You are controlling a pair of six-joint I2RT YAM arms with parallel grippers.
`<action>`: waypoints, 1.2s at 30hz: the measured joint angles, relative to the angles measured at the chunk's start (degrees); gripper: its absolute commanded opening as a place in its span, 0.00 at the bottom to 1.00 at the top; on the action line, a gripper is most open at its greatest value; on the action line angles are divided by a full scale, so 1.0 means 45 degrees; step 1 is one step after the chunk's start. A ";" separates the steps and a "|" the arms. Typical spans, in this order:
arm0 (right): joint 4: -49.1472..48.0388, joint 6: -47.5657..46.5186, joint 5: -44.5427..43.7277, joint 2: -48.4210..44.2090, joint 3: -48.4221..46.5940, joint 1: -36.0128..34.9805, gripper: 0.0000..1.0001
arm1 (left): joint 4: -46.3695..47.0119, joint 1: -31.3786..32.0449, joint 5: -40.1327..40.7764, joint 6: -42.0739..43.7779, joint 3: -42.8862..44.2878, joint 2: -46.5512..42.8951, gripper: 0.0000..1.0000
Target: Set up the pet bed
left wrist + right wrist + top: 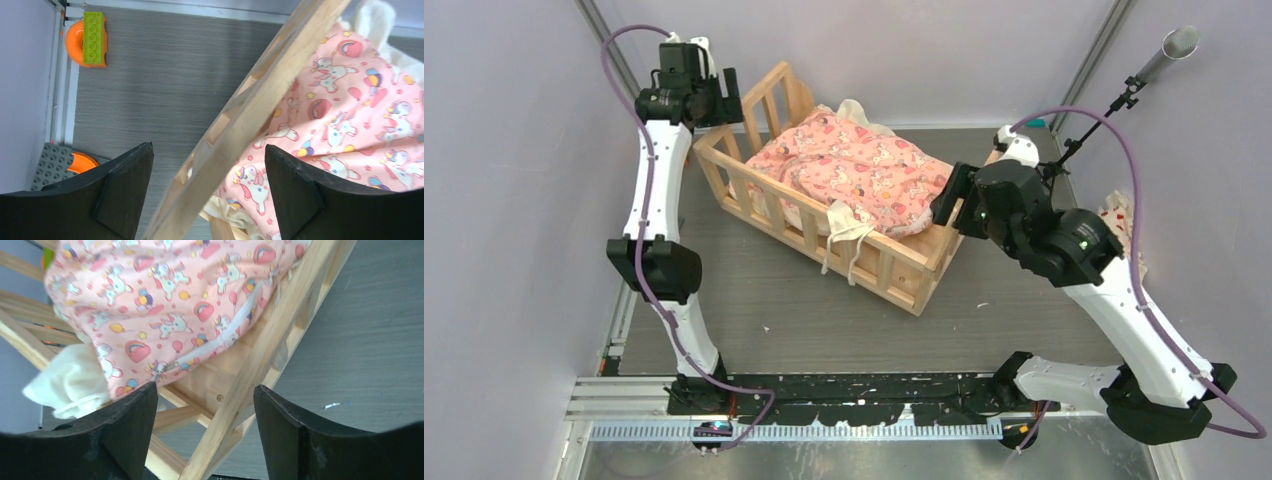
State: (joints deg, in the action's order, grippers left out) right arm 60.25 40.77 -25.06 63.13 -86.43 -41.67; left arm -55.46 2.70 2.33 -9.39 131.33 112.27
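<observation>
The pet bed (894,265) stands on the gray bench (764,300), turned at an angle between the two arms. Inside it lies a pink unicorn-print cushion (854,170). The cushion is bunched up, fills most of the frame and rises above the rails. Its cream ties (849,235) hang out over the near long rail. At the far end some fluffy cream fabric (859,110) shows beside the cushion.

The left fingers (125,190) are over the bed's left end. They are spread apart, and a top rail runs between them with a gap on each side. The right fingers (125,430) are at the right end, also apart, with one on each side of a rail and not closed on it.

A small pillow with red dots (1117,215) lies by the right wall, well apart from the bed. Near the bench's far left corner a green brick (93,37) sits on an orange ring (72,45).
</observation>
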 measured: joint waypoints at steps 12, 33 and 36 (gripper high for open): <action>0.1219 -0.2521 0.0165 0.0937 -0.3910 0.0024 0.65 | 0.0831 0.0952 -0.0884 -0.0889 -0.3721 -0.5071 0.83; -0.0962 -0.0593 0.4269 0.6324 -0.3759 0.0126 0.77 | 0.2084 0.5042 -0.1817 -0.1433 -0.9214 -0.9530 0.78; -0.1122 -0.0175 0.4697 0.6479 -0.3410 0.0146 0.80 | 0.2079 0.5042 -0.1812 -0.1394 -0.9316 -0.9816 0.78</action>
State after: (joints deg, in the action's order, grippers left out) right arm 55.20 39.99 -3.92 92.29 -101.78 -41.01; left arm -46.11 25.39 -5.82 -15.66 89.41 68.10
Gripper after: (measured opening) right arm 0.774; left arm 0.782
